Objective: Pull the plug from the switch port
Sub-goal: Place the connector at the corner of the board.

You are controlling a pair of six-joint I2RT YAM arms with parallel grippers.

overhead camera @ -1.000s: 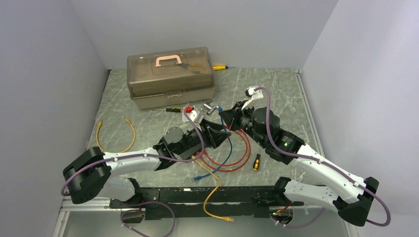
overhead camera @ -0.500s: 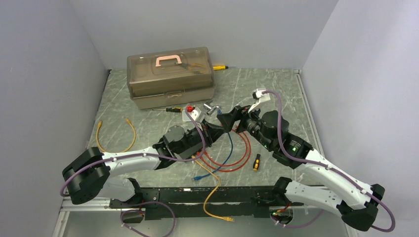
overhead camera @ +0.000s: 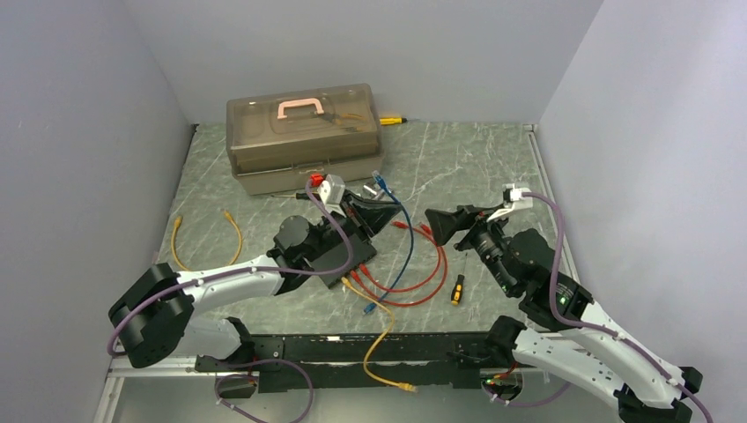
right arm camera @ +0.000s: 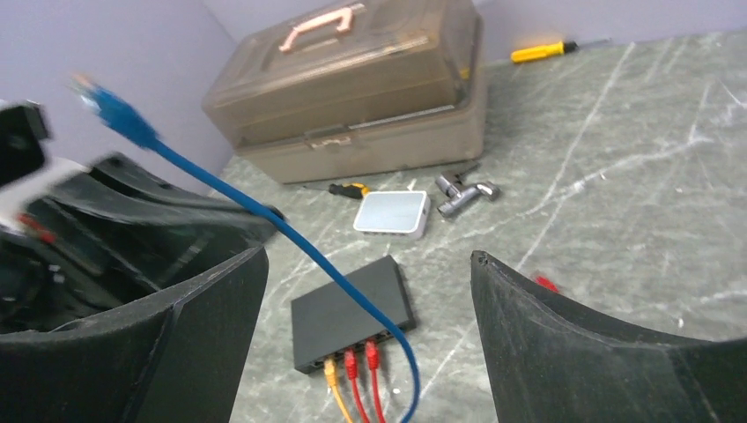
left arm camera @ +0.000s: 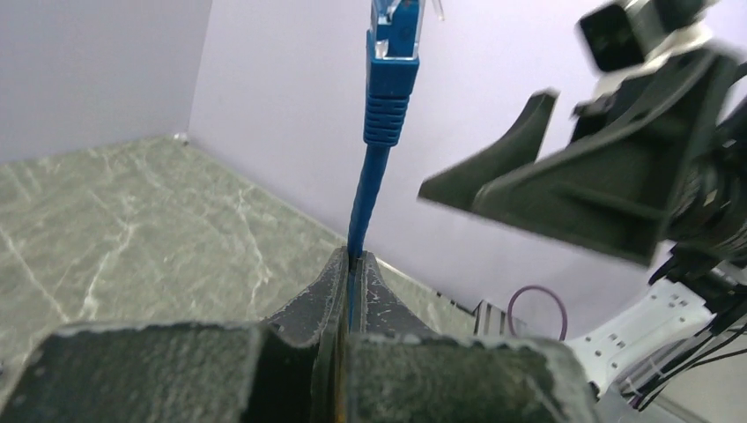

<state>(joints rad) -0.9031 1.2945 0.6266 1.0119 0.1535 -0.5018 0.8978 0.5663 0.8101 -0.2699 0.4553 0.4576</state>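
Pinching blue cable [left arm camera: 363, 194], left end effector [left arm camera: 351, 264] angled upward near switch [right arm camera: 348, 308].

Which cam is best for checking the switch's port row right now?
Right wrist: the switch turns its port edge to the camera, an orange plug and two red plugs seated. Top external shows the switch small, ports too tiny to read. Left wrist misses it, showing only the blue cable pinched in the left pincer.
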